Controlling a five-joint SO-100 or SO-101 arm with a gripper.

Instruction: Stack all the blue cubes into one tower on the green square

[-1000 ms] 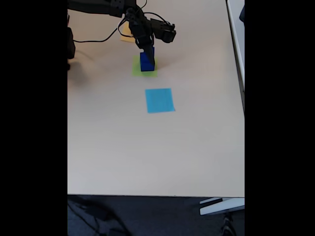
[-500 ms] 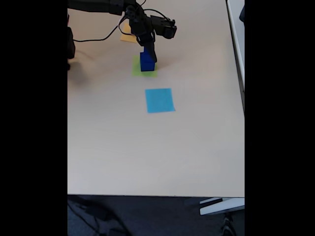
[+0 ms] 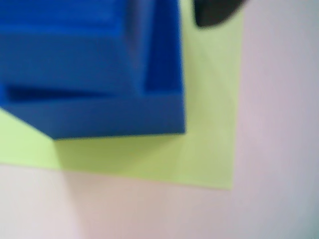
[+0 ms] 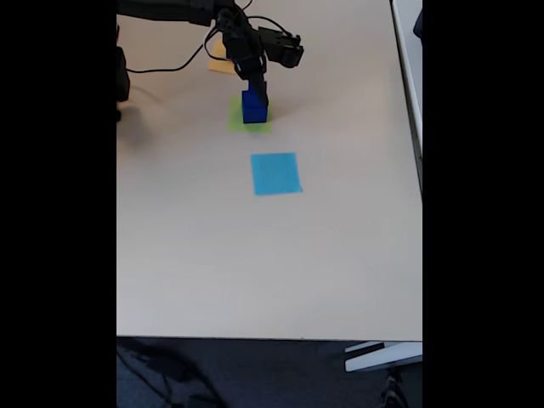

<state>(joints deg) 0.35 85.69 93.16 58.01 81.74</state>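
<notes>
- The blue cubes [image 4: 254, 107] are stacked in the upper middle of the fixed view, sitting on the green square [image 4: 236, 121]. Up close in the wrist view, the tower [image 3: 94, 74] fills the upper left, a smaller block stepped in on a bigger one.
- The fingers [image 4: 255, 85] hang right over the top of the stack. They're still partly open, but honestly can't tell if they're closing or opening, too small and dark.
- I'd guess this is some part of the stacking step, can't say if it's the grip or the let-go. Best bet: lift straight up, no sideways drag, so the top block doesn't get nudged off.
- Light blue square [image 4: 275, 173] sits lower on the counter [image 4: 255, 272], well apart.
</notes>
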